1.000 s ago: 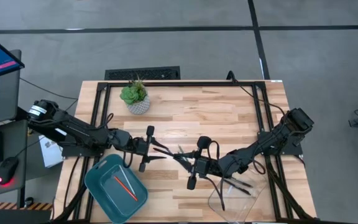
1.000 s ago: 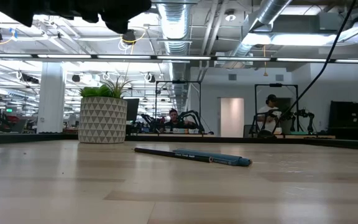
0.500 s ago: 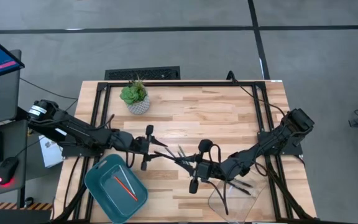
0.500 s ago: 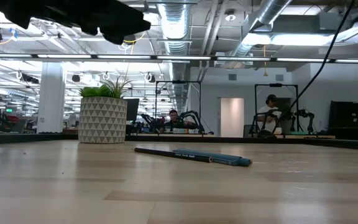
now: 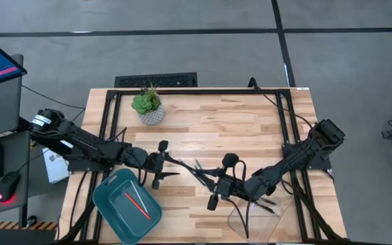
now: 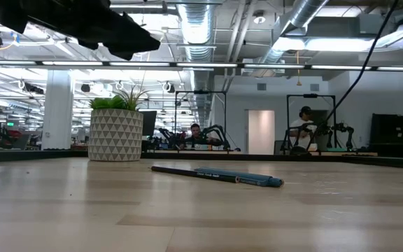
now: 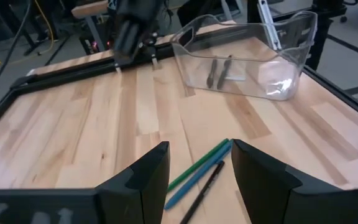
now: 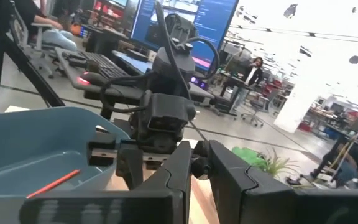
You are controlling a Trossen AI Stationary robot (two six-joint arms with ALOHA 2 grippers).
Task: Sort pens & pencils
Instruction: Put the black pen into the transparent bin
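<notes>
Three sticks lie flat, close together, mid-table (image 5: 199,170): a green pencil (image 7: 201,163), a teal-blue pen (image 7: 194,180) and a black pen (image 7: 201,190). In the low view, the dark pencil (image 6: 191,172) lies beside the teal pen (image 6: 247,178). My left gripper (image 5: 174,167) is open just left of them, its fingers well above the table, touching nothing. My right gripper (image 5: 209,180) is right of the sticks, pointing left, shut on a dark pen. An orange-red pencil (image 5: 136,203) lies in the teal tray (image 5: 104,197). Two black pens (image 7: 219,71) lie in the clear box (image 5: 260,211).
A potted plant (image 5: 148,105) stands near the far left of the table. A black frame rail (image 5: 203,90) runs round the table's edges. The teal tray sits at the near left corner and the clear box at the near right. Bare wood lies across the far half.
My right gripper has drawn back a little toward the table's right and near edges, away from the sticks. The sticks have stayed where they were.
</notes>
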